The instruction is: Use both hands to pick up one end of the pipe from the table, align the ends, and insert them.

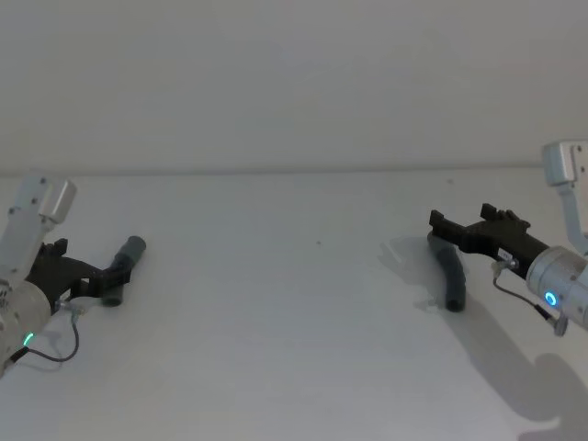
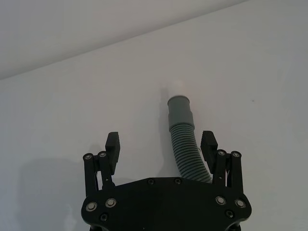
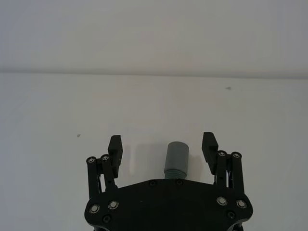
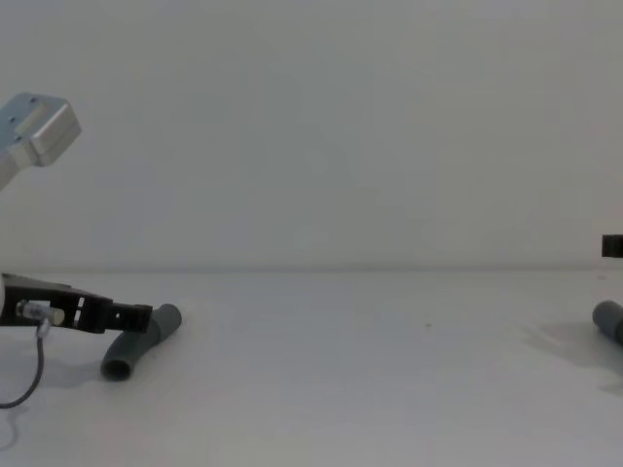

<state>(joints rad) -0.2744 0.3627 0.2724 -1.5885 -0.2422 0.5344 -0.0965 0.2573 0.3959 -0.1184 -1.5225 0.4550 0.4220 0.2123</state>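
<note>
Two claws spread, left claw (image 2: pixel 160 139) astride left pipe (image 2: pixel 183 139), right claw (image 3: pixel 162 142) astride right pipe (image 3: pixel 176 159)

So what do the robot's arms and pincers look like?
The left pincer and right pincer are black, two-fingered, with silver screws. The silver-grey cylindrical left arm has a green light, the right arm a blue light. Each wrist trails a thin dark cable.
</note>
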